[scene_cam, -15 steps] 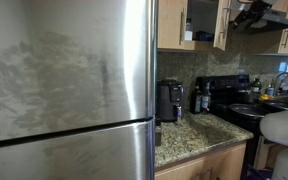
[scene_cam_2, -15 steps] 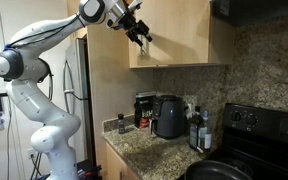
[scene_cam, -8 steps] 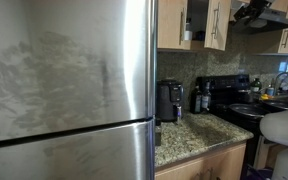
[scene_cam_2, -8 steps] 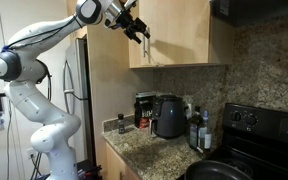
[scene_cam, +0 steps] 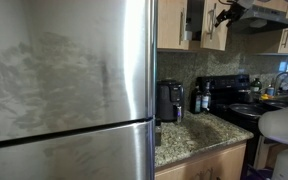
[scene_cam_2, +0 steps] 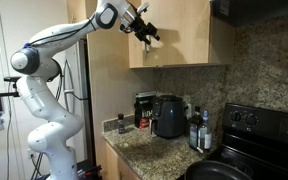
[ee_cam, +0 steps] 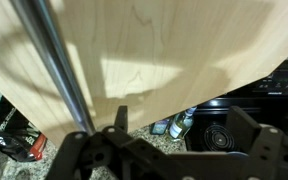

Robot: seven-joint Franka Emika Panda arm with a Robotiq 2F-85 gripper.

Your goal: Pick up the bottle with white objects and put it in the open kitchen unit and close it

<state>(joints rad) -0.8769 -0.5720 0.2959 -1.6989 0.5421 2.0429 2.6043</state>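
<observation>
Leftmost in an exterior view stands the big steel fridge (scene_cam: 69, 80), which has no part in the job. Just to its right, high on the wall, hangs the cabinet (scene_cam: 172, 22). A dark gap between its tan fronts shows where one door (scene_cam: 212, 28) stands partly swung out. At the foot of that gap a small pale shape may be the bottle, though it is too small to tell for sure. What is plain is that the robot does not hold the bottle, and a pale bottle can be made out on the counter (scene_cam: 199, 130) beside the dark air fryer (scene_cam: 170, 100). Right of the door, the gripper (scene_cam: 227, 13) is up at the door's outer face. An exterior view that takes in the whole arm (scene_cam_2: 44, 90) likewise shows it raised to cabinet height, close to the wood. In the wrist view, pale wood fills most of the picture. The door's metal handle (ee_cam: 59, 65) slants down the left side, and to its right the fingers (ee_cam: 246, 125) are spread wide with nothing between them. The empty, spread fingers suggest the carrying is done. Their place against the door's outer face near the handle looks chosen because a plain push there would swing the door shut, with no grasp needed.
</observation>
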